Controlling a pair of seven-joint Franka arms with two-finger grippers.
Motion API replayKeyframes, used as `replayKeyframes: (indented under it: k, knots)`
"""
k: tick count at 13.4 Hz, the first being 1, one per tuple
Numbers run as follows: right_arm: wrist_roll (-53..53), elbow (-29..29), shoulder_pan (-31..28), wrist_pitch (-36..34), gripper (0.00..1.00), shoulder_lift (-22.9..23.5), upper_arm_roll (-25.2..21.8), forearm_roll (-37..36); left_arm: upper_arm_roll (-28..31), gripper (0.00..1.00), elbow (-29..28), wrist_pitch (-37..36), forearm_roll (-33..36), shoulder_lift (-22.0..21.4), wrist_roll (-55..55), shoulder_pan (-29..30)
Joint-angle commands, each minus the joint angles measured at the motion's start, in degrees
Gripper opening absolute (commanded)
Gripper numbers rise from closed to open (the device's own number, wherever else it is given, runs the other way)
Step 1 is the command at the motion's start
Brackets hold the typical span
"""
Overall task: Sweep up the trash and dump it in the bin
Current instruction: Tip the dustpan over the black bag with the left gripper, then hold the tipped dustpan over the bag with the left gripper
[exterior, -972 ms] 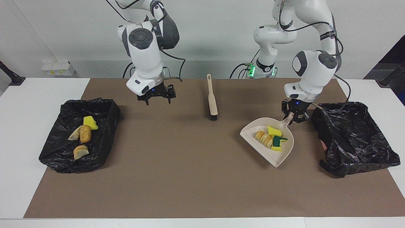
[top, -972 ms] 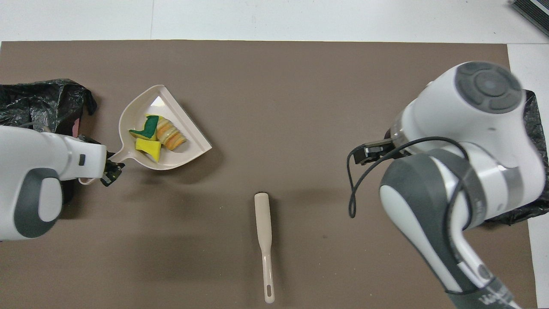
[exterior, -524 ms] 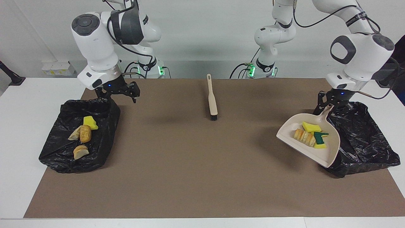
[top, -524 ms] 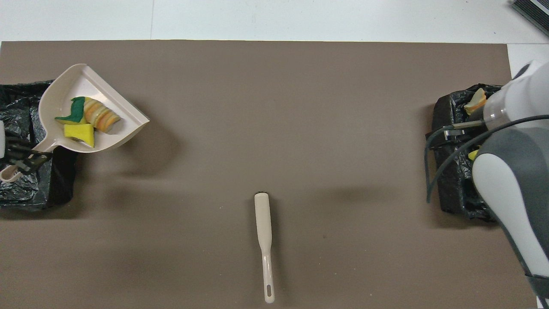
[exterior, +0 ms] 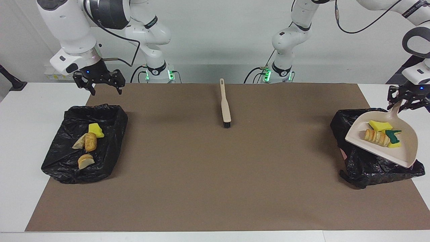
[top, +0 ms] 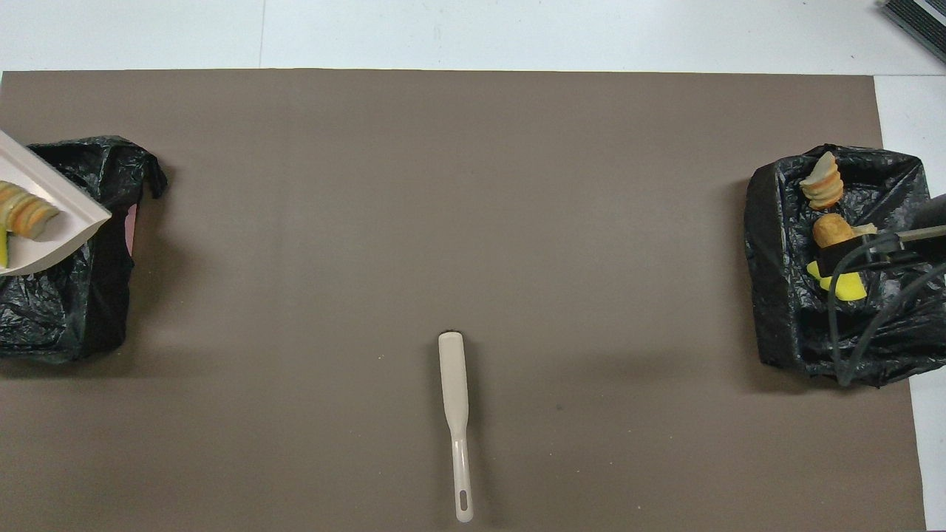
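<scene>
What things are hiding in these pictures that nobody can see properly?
- Dustpan: overhead view, mostly cut off by the edge.
- Left gripper: out of the overhead view.
- Yellow sponge in the right arm's bin: overhead view, partly under a cable.

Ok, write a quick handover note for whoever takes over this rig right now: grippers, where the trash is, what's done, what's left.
Left gripper: shut on the handle of the beige plastic dustpan, held up over the black bag-lined bin at the left arm's end.
Right gripper: open, empty, waiting above the table edge by the black bag-lined bin at the right arm's end.
Trash: three scraps (yellow sponge pieces, one green-backed, and striped bread-like chunk) in the dustpan; four scraps in the right arm's bin.
Beige brush lies mid-table, close to the robots.
Done: mat swept.
Left: tip the dustpan into the bin.
</scene>
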Motion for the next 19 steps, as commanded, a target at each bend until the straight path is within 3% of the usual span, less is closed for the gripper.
replayKeyframes:
  k: [1, 5, 7, 11, 15, 17, 19]
  knots:
    - [-1.4, 0.7, -0.3, -0.7, 1.0, -0.3, -0.4, 2.1, -0.8, 0.0, 6.8, -2.0, 4.8, 4.0, 5.2, 2.3]
    - [-1.4, 0.7, 0.4, -0.5, 1.0, -0.4, 0.1, 2.0, -1.0, 0.0, 7.6, -2.5, 20.5, 4.5, 8.5, 1.0]
    - [-1.4, 0.7, 0.3, -0.5, 1.0, -0.4, 0.1, 2.0, -1.0, 0.0, 7.4, -2.8, 30.4, 4.4, 8.4, -2.6]
    - [-1.4, 0.7, 0.3, -0.5, 1.0, -0.4, 0.1, 2.0, -0.9, 0.0, 7.3, -10.7, 41.8, 4.2, 7.9, -12.1]
    - [-1.4, 0.7, 0.3, -0.5, 1.0, -0.4, 0.1, 2.0, -0.9, 0.0, 7.3, -13.4, 47.3, 4.1, 7.2, -13.9]
    - [-1.4, 0.7, 0.3, -0.5, 1.0, -0.4, 0.1, 2.0, -1.0, 0.0, 8.2, -17.0, 52.7, 4.5, 7.2, -16.8]
    - [-1.4, 0.7, 0.3, -0.5, 1.0, -0.4, 0.1, 2.0, -0.8, 0.0, 9.5, -18.2, 53.6, 5.3, 7.0, -19.7]
